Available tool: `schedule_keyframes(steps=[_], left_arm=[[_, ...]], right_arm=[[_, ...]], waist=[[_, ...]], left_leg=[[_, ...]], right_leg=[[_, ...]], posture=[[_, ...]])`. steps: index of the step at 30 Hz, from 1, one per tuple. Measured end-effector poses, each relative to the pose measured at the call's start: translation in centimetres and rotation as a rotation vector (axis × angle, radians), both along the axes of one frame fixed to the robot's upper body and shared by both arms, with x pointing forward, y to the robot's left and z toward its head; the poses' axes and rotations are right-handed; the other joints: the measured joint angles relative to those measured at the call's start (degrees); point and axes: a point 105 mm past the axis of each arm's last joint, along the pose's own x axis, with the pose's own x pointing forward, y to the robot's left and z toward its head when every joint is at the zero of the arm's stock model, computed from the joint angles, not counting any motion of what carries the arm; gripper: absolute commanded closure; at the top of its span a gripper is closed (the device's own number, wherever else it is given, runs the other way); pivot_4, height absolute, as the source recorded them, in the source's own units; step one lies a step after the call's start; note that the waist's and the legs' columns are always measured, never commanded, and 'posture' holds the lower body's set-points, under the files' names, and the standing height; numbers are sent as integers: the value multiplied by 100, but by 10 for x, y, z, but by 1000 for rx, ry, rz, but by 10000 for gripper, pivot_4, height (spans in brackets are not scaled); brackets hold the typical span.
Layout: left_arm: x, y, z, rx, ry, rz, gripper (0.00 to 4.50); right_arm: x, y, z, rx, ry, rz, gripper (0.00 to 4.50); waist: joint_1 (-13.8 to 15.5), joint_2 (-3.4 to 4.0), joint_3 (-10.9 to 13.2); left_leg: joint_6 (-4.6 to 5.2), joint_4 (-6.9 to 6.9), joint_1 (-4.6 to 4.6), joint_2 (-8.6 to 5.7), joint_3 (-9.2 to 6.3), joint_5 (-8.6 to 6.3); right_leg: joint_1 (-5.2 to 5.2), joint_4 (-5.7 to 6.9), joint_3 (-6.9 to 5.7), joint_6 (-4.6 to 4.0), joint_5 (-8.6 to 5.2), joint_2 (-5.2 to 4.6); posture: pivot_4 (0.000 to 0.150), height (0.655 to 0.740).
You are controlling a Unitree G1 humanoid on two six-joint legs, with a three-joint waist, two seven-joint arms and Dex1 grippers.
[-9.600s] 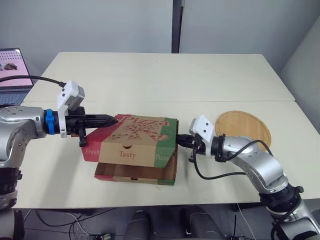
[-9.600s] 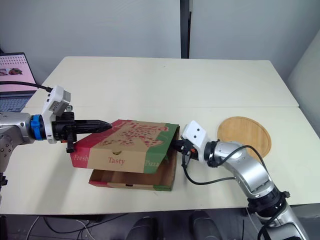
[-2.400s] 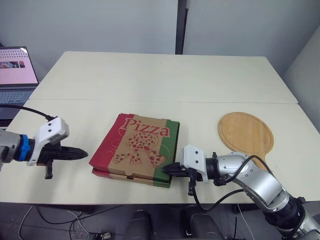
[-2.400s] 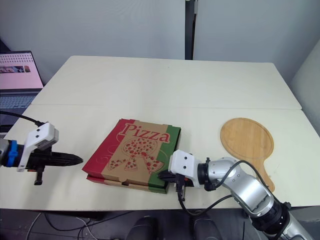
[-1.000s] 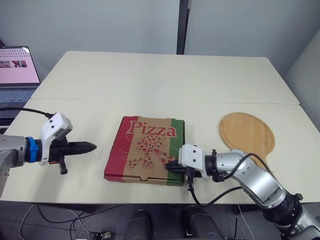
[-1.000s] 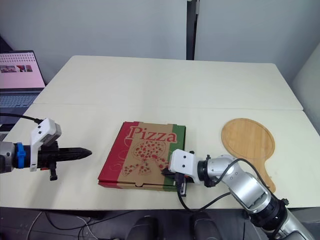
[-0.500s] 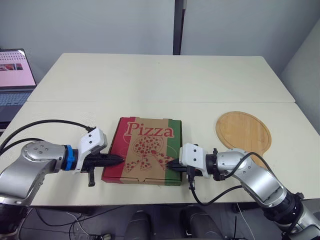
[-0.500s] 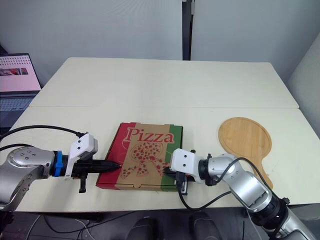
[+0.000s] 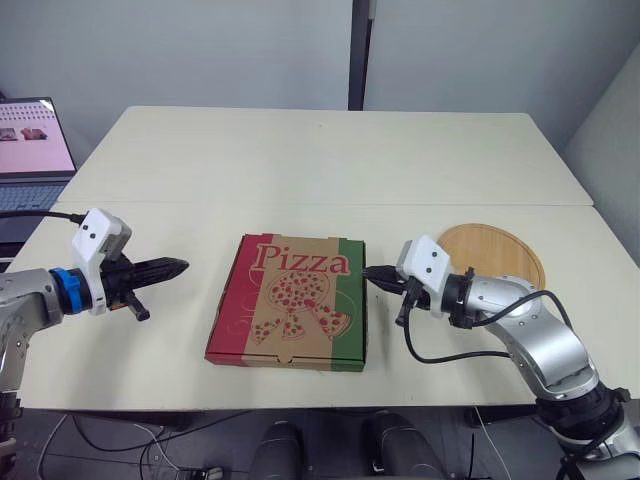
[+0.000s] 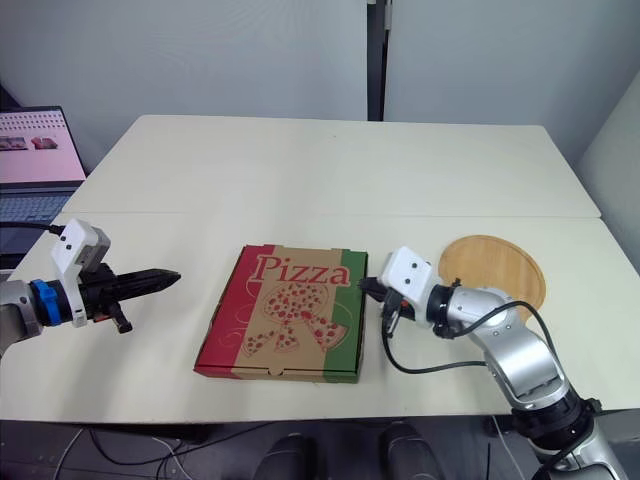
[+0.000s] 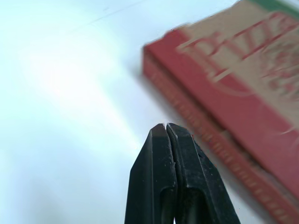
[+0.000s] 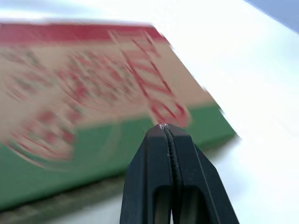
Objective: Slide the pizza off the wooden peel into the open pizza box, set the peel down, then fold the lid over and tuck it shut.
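At the far left a laptop sits beyond the table edge. The left gripper, which half a second ago was pressed against the red side of the pizza box, has drawn back and now hangs well apart from it, jaws pressed together on nothing. The box lies flat near the front of the table, lid down and square to the edge. The right gripper, jaws likewise closed and empty, has left the near green corner and now points at the green side farther back; whether it touches is unclear. The wooden peel lies bare on the table to the right. The pizza is presumably inside, and the task looks practically finished.
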Motion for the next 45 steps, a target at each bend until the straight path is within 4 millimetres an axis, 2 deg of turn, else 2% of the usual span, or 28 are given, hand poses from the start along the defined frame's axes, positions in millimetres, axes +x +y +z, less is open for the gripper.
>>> schedule_keyframes(steps=[3, 6, 9, 12, 26, 33, 45], left_arm=[[-2, -5, -27, 3, 46, 0, 45000], [-5, -25, -48, -39, 98, -42, 45000], [-6, -43, -48, -42, 98, -105, 45000], [-4, -51, -49, -60, 105, -113, 45000], [18, -96, -54, -122, 68, -175, 45000], [24, -102, -53, -118, 60, -184, 45000], [17, -106, -55, -131, 94, -201, 45000]], right_arm=[[7, -12, -22, -93, 24, -54, 44330], [-1, -4, -42, -133, 64, -10, 44330], [-9, 10, -47, -124, 81, 56, 44330], [-10, 12, -47, -113, 85, 60, 44330], [0, -25, -41, -166, 81, -26, 44330], [3, -33, -42, -171, 96, -44, 44330], [8, -38, -42, -176, 98, -61, 44330]], waist=[[1, 0, 0], [1, -2, -1], [2, -3, 0], [2, -3, -1], [84, -5, -2], [71, -5, -2], [60, -5, -3]], left_leg=[[0, 0, -1, 1, 4, 0], [0, 0, -5, 2, 1, 0], [0, 1, -3, 1, 0, 0], [0, 2, -3, 1, -1, 0], [0, 5, -5, -11, -1, 0], [0, 5, -4, -10, -2, 0], [0, 5, 1, -10, -2, 0]], right_leg=[[-1, 0, 3, -1, 0, -1], [-2, 1, 1, 0, 0, 1], [-1, 1, 3, 1, 1, 1], [0, 2, 1, 2, 2, 2], [5, -3, 2, 8, 5, -4], [6, -3, 3, 8, 5, -3], [10, -3, 3, 8, 5, -3]], posture=[[1500, 7400], [1500, 7400], [1500, 7400], [1500, 7400], [1500, 7400], [1500, 7400], [1500, 7400]])
